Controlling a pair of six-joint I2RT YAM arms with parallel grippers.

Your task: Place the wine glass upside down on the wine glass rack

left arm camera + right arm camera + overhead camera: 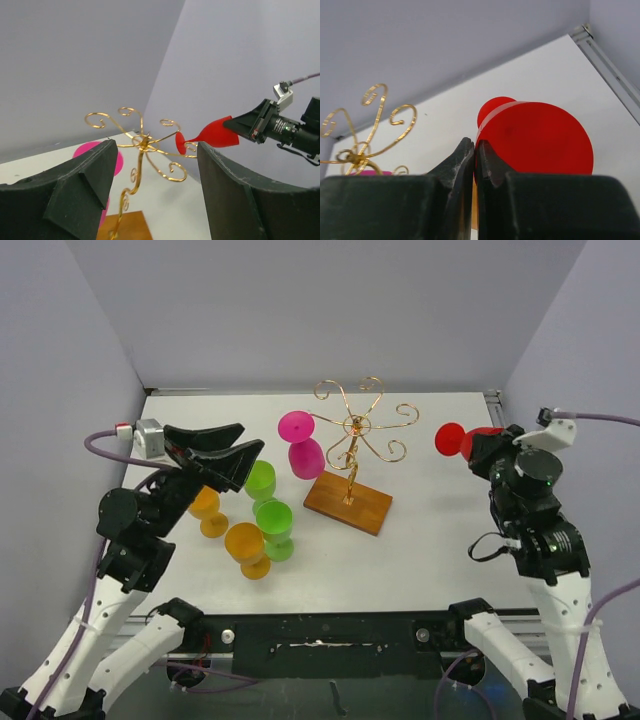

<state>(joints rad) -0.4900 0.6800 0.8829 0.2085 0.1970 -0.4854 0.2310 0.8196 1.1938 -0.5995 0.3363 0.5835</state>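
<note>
My right gripper [476,446] is shut on the bowl rim of a red wine glass [452,438] and holds it sideways in the air, right of the rack, with its foot towards the rack. The glass fills the right wrist view [535,142] just past the pinched jaws [475,148], and it also shows in the left wrist view [215,136]. The gold wire wine glass rack [355,426] stands mid-table on its wooden base [347,503]; it shows in both wrist views [142,142] [355,157]. My left gripper [249,440] is open and empty, raised at the left [156,150].
A pink glass [301,446] hangs upside down at the rack's left side. Two green glasses [260,480] [274,526] and two orange glasses [206,510] [246,547] stand on the table under and beside my left arm. Grey walls enclose the table; a metal rail [493,400] runs along the right edge.
</note>
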